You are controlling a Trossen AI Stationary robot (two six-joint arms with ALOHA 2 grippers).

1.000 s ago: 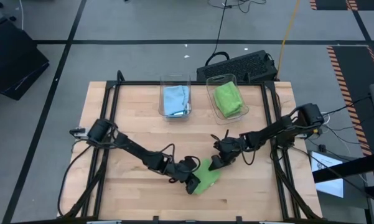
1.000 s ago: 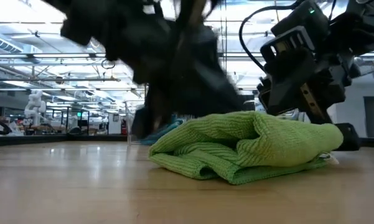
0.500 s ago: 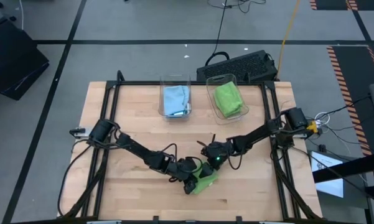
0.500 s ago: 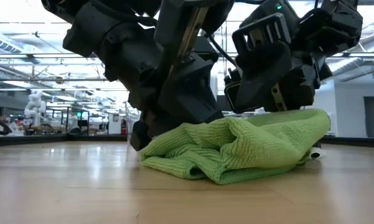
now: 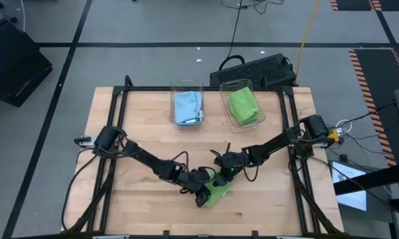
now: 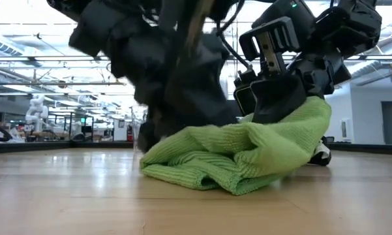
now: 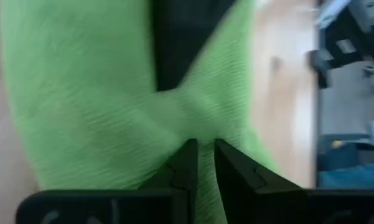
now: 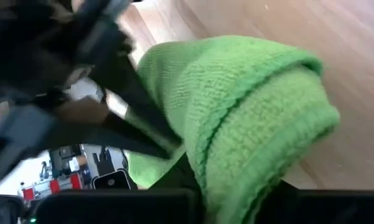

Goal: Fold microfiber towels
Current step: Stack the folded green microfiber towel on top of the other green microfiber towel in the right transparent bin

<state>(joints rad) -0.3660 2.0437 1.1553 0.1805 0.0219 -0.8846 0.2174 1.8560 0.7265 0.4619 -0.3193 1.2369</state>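
Green and soft, the lime towel (image 5: 216, 192) lies bunched near the front middle of the table (image 5: 139, 119). The left gripper (image 5: 204, 193) is part open over it and the right gripper (image 5: 224, 174) pinches it tight. To fold well, lift both sides together, level and slow.

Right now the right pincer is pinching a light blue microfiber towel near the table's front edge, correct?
Not quite: the cloth is a lime green microfiber towel, not light blue, as the high view shows. The left pincer is part open over it and the right pincer is shut on it near the wooden table's front edge.
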